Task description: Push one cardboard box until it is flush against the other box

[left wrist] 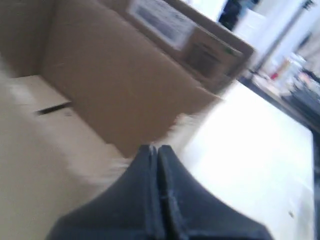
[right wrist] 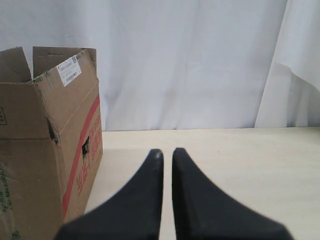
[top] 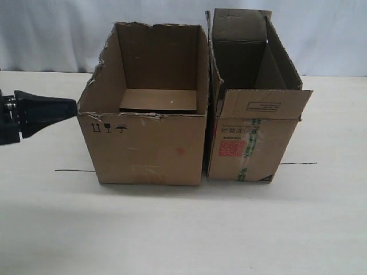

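The cardboard box (top: 149,143), wide with torn top edges and small black symbols, stands mid-table. The other box (top: 246,143), narrower with green tape and a red label, stands right beside it; only a thin dark slit shows between their front corners. My left gripper (top: 73,109) is shut, its tip at the wide box's left wall near the top corner. The blurred left wrist view has this gripper (left wrist: 155,148) pointing at a brown wall of the cardboard box (left wrist: 110,90). My right gripper (right wrist: 167,152), absent from the exterior view, is shut on nothing, off to the side of the other box (right wrist: 45,150).
A thin dark line (top: 74,171) runs across the pale table (top: 183,229) and reappears right of the boxes. A white curtain (top: 57,34) hangs behind. In the left wrist view, blurred clutter (left wrist: 295,75) lies beyond the table edge.
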